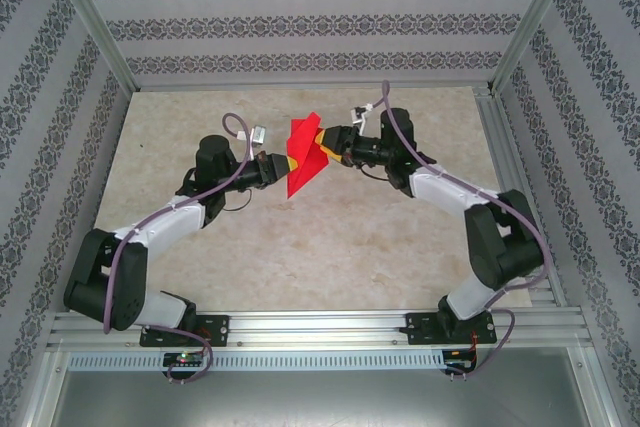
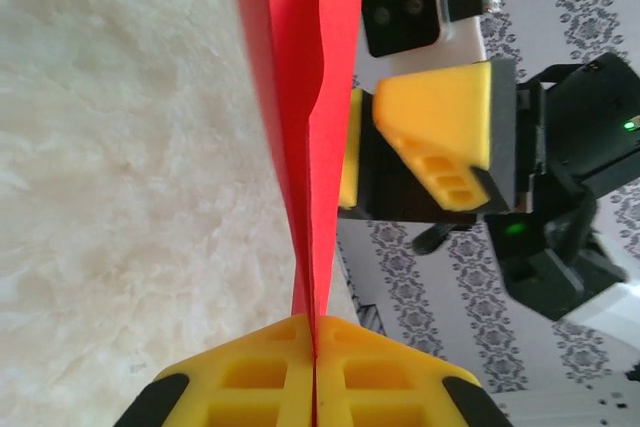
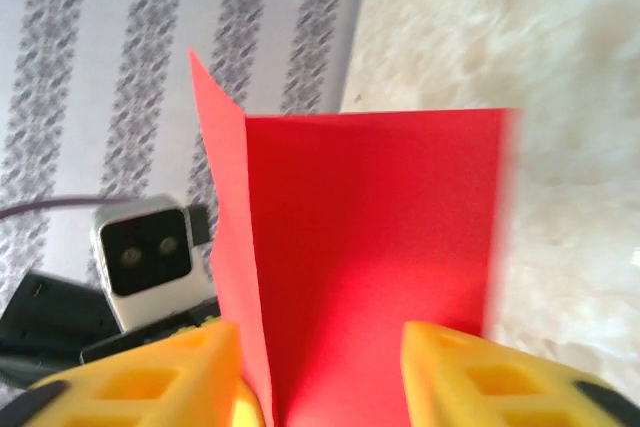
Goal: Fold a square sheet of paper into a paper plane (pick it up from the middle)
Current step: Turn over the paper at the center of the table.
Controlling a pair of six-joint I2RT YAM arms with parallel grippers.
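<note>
My left pincer (image 2: 313, 335) is clamped on the folded sheet of paper (image 2: 300, 97), right pincer (image 3: 320, 352) apart astride it. I'd back right off squarely, without snagging the sheet.

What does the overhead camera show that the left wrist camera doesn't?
Overhead: the left arm and right arm in full, meeting over the table, with the red paper raised between them. Left wrist: close up, the left gripper pressed shut on the paper's folded edge, and the right gripper with jaws apart. Both: the red paper, both grippers, the marbled table.
</note>
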